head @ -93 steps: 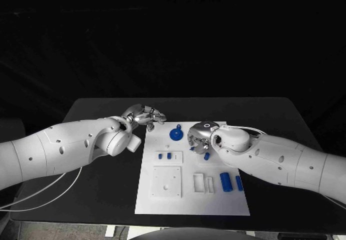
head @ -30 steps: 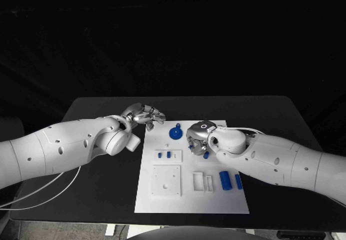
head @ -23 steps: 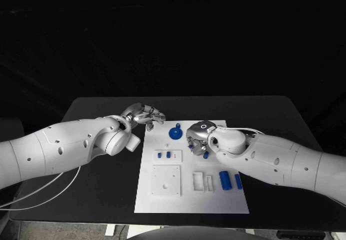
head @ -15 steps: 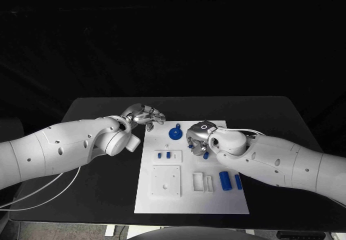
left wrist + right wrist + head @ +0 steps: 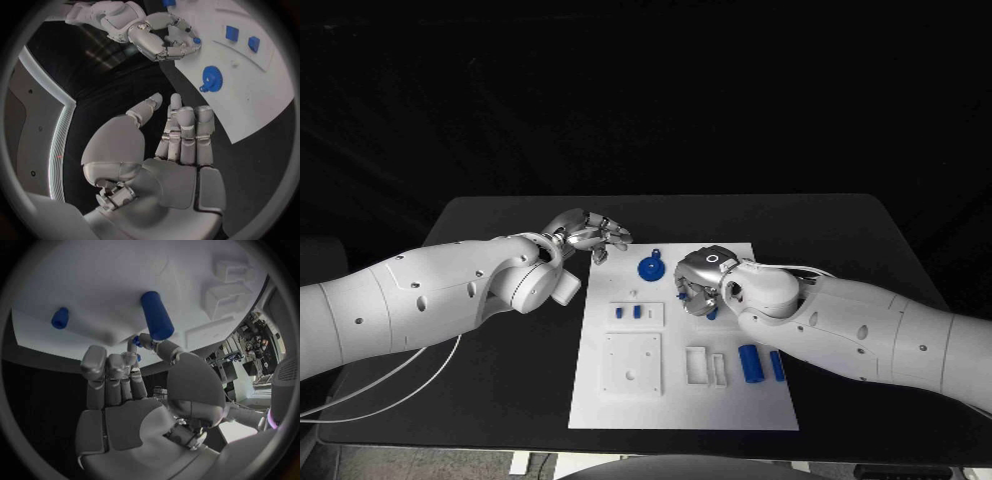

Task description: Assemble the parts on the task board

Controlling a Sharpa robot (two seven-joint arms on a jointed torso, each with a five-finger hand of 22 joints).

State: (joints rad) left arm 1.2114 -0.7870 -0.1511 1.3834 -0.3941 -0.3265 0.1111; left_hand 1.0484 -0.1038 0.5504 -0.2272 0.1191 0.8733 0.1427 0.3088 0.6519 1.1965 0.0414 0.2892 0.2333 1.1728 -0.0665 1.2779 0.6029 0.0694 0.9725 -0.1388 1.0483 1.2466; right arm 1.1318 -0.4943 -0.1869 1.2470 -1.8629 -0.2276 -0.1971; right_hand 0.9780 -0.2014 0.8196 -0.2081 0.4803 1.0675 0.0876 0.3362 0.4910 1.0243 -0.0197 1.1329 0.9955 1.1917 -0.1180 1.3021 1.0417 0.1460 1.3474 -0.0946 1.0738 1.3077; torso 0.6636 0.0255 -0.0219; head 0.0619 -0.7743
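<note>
Right hand (image 5: 702,283) pinches small blue part (image 5: 136,341) over task board (image 5: 661,400), shifted slightly right since earlier; left hand (image 5: 589,234) empty, fingers apart.

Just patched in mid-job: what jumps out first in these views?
The white task board on the black table draws the eye, with the right hand low over its far end, pinching a small blue part at its fingertips. Beside it on the board lies a blue gear. The left hand hangs off the board's far left corner, fingers loosely together, holding nothing.
</note>
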